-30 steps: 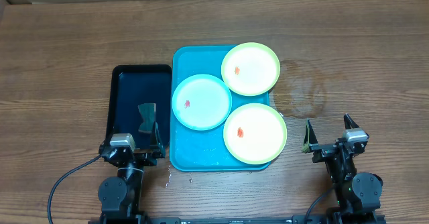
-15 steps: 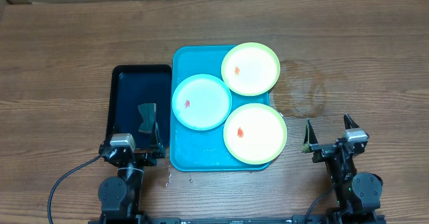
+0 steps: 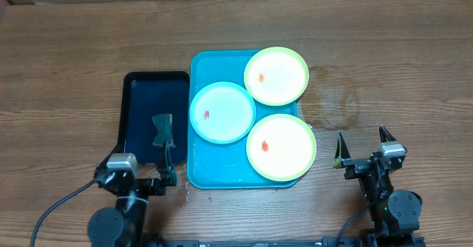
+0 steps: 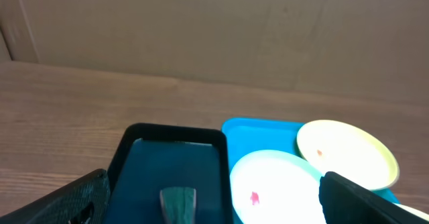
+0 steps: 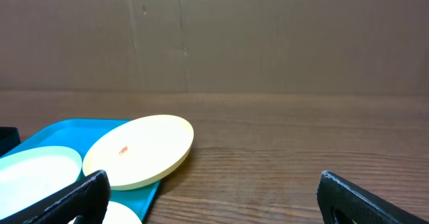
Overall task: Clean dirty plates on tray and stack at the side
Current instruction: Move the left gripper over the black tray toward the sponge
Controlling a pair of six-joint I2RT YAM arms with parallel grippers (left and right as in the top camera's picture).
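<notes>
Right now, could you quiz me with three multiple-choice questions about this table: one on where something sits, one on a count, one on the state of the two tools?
1. Where on the turquoise tray does the light blue plate lie?
A) its left side, next to the black tray
B) its far right corner
C) off it, on the wood

2. How many plates show a red-orange smear?
A) one
B) two
C) three

3. How are the left tool and right tool?
A) both open, holding nothing
B) right shut on a plate
C) left shut on the tray

Answers: 1 A, it sits at the tray's left rim; 2 C, each plate has one spot; 3 A, both wrist views show wide jaws with nothing between.
</notes>
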